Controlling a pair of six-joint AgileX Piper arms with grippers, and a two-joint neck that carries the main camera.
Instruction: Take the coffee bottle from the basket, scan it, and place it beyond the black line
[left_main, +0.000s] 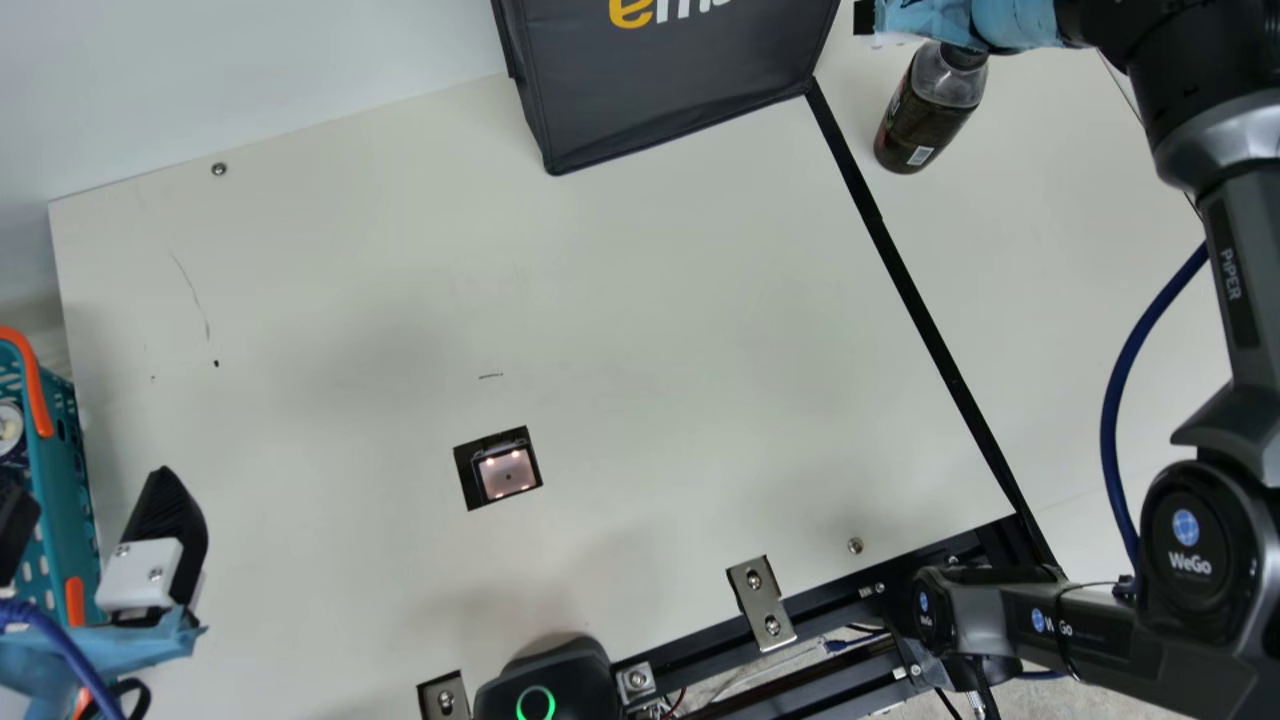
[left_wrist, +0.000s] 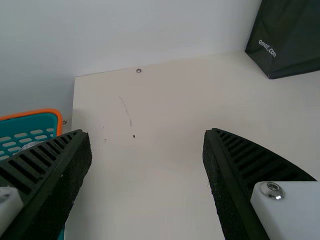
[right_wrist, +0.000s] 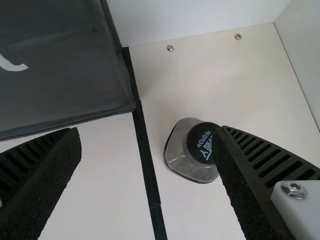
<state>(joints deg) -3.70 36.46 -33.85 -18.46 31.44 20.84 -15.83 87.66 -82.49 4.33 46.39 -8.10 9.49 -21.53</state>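
Probably weighty and slick, the coffee bottle stands beyond the black line toward half past one in the main view, your left gripper and right gripper spread, so grasp around its middle.

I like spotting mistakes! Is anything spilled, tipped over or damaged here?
Nothing looks spilled or tipped: the coffee bottle stands upright beyond the black line. But the table has a thin curved mark, maybe a scratch.
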